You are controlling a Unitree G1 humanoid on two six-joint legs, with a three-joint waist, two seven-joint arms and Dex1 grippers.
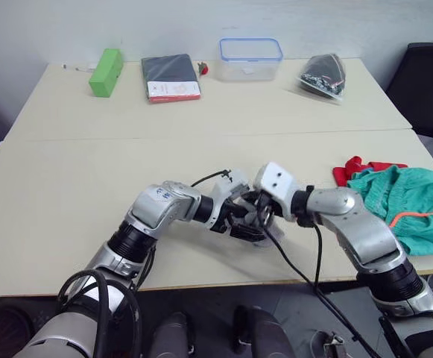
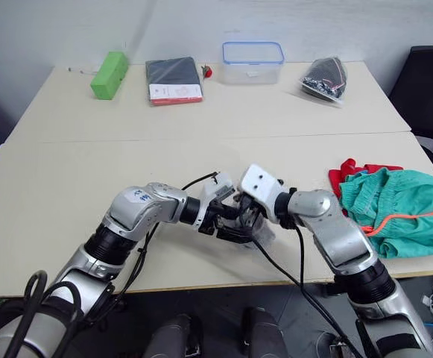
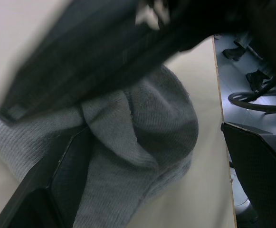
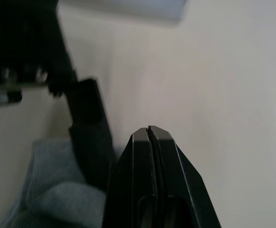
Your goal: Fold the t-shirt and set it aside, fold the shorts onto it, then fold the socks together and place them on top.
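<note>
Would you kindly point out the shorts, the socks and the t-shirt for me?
shorts (image 1: 413,201): left eye view, on the teal fabric above the orange drawstring.
socks (image 3: 152,118): left wrist view, on the grey knit bundle's middle.
t-shirt (image 1: 348,168): left eye view, on the red cloth showing beside the shorts.

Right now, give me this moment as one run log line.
stage: socks | left gripper: open around light grey knit socks | right gripper: shut, empty | teal-green shorts: piled on red t-shirt
</note>
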